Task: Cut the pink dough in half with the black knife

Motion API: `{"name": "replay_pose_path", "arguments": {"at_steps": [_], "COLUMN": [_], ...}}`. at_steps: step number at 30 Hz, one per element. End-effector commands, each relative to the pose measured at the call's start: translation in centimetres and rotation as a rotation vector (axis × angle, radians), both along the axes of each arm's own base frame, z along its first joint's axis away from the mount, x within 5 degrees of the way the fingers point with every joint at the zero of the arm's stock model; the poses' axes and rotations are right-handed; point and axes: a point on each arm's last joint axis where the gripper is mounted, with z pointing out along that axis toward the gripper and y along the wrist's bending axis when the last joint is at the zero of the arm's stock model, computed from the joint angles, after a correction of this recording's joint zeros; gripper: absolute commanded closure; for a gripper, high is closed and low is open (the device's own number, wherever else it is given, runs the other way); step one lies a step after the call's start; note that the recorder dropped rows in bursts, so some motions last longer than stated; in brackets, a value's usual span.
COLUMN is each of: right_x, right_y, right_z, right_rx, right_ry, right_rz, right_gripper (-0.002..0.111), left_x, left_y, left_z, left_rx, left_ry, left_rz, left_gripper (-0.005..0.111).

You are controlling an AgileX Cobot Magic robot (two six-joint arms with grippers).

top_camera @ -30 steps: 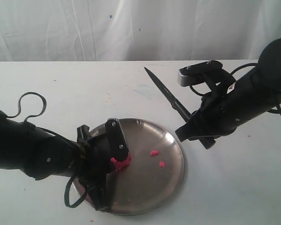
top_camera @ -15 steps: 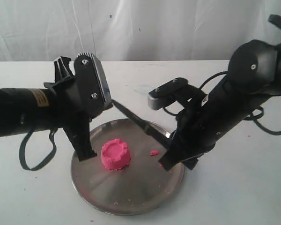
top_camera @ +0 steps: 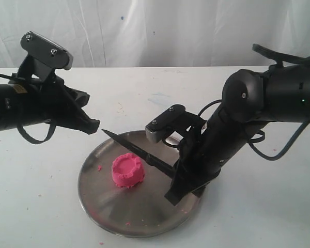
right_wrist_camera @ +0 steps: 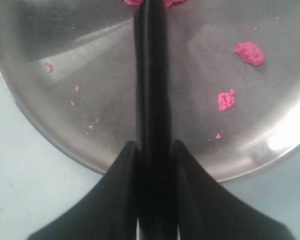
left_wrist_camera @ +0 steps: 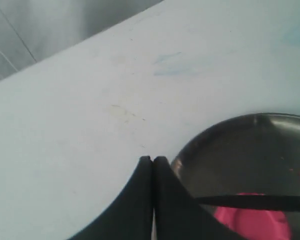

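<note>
Ext view: my left jaws have pulled back off the steel plate [top_camera: 144, 209] to the left, so the pink dough [top_camera: 127, 171] sits clear, whole, left of plate centre. My right jaws have come lower; the black knife [top_camera: 137, 151] slants just behind the dough's top, tip near the left rim. Cut not begun.

L wrist: left jaws shut, empty, over the worktop [left_wrist_camera: 90, 100] by the rim. Blade crosses above the dough; touching or not, can't tell.

R wrist: right jaws clamp the knife handle. Crumbs [right_wrist_camera: 249, 52] lie on both sides, plate rim right below me, the dough ahead.
</note>
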Motion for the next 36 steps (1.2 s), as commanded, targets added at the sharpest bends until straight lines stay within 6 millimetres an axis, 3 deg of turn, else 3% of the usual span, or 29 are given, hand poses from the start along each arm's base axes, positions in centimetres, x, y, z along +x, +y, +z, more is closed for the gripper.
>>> {"name": "replay_pose_path", "arguments": {"at_steps": [1, 11, 17, 25, 31, 36], "right_x": [-0.1, -0.5, -0.4, 0.3, 1.1, 1.2], "right_y": [0.4, 0.2, 0.4, 1.1, 0.9, 0.9], "right_z": [0.3, 0.1, -1.3, -2.1, -2.0, -1.8], "right_rx": [0.038, 0.019, -0.008, -0.018, -0.036, -0.137], "right_ry": [0.013, 0.062, 0.083, 0.078, 0.009, -0.031], "right_rz": [-0.001, 0.023, 0.093, 0.093, 0.024, 0.007], "right_gripper": [0.108, 0.108, 0.108, 0.108, 0.108, 0.108], "left_x": [-0.7, 0.2, 0.7, 0.2, 0.1, 1.3], "left_y": [-0.5, -1.0, -1.0, -1.4, -3.5, -3.8], "left_z": [-1.5, -4.5, -5.0, -5.5, -4.2, -3.3], "left_rx": [-0.087, -0.077, -0.185, -0.141, 0.104, 0.145], "left_ry": [0.188, 0.301, 0.33, 0.379, 0.279, 0.475], "left_rz": [0.016, 0.049, 0.147, 0.102, -0.135, -0.132], "left_gripper": [0.107, 0.107, 0.107, 0.107, 0.107, 0.107]}}
